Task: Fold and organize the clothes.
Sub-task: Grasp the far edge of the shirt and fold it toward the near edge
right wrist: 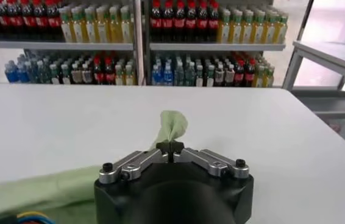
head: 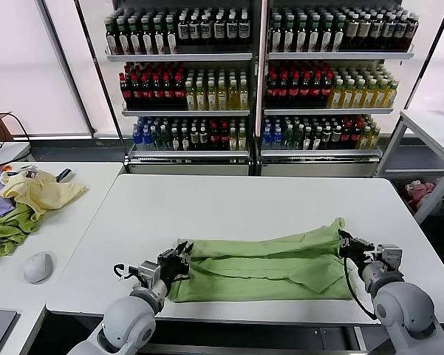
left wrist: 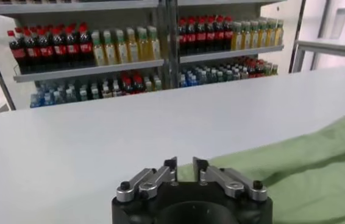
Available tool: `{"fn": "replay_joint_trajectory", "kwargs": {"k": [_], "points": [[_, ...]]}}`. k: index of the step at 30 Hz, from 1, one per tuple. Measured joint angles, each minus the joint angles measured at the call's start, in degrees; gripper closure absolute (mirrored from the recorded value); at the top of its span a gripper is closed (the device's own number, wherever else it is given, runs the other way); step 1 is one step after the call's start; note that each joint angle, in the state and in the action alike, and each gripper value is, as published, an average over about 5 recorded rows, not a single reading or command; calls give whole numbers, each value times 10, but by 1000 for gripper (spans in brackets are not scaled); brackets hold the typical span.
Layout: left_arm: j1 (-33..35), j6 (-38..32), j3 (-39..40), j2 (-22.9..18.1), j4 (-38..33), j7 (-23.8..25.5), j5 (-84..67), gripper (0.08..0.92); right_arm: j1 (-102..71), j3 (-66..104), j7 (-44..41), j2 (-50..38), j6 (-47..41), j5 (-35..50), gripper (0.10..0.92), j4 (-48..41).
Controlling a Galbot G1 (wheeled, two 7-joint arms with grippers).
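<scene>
Right gripper (right wrist: 170,148) pinches shut on sage-green polo shirt (head: 270,260) corner; left gripper (left wrist: 184,167) slightly parted, empty, at opposite edge.

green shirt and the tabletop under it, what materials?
Light sage-green shirt: soft woven or knit cloth, likely cotton, matte; it creases and drapes. White table: smooth hard laminate or coated board, probably; faint sheen, flat unmarked surface. Right gripper pinches a shirt corner.

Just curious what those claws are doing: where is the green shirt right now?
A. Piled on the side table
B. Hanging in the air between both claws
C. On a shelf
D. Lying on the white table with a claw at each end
D: the shirt lies along the table, with the left claw at one end and the right claw pinching the other.
</scene>
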Motion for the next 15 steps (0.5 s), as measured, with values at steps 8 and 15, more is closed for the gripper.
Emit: {"fn": "replay_joint_trajectory", "kwargs": {"k": [8, 15], "points": [[28, -3, -13, -9, -21, -10, 20, 436, -32, 9, -1, 7, 0, -23, 547, 25], [44, -6, -21, -41, -31, -49, 27, 240, -54, 13, -1, 18, 0, -39, 330, 42]]}}
